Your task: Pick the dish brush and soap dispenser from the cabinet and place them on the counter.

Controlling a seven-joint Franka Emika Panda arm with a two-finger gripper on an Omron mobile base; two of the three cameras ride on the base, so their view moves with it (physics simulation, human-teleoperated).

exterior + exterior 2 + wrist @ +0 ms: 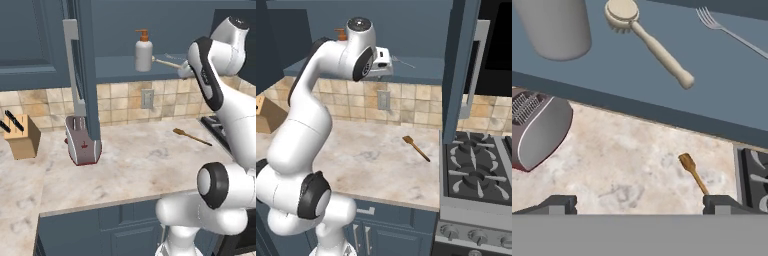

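White soap dispenser (143,52) unlabelled; dish brush (647,40) bears no writing.

dish brush (649,42) on shelf — toaster (537,130), counter (632,165)

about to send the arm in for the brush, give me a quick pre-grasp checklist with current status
1. Cabinet door swung open, shelf reachable: ok.
2. End effector open and holding nothing: ok.
3. Dish brush lying flat on the shelf, handle unobstructed: ok.
4. Brush apart from the soap dispenser and the fork: ok.
5. End effector lined up over the handle: not ok, it sits short of the shelf edge, over the counter.
6. Free counter for set-down between toaster and wooden spatula: ok.
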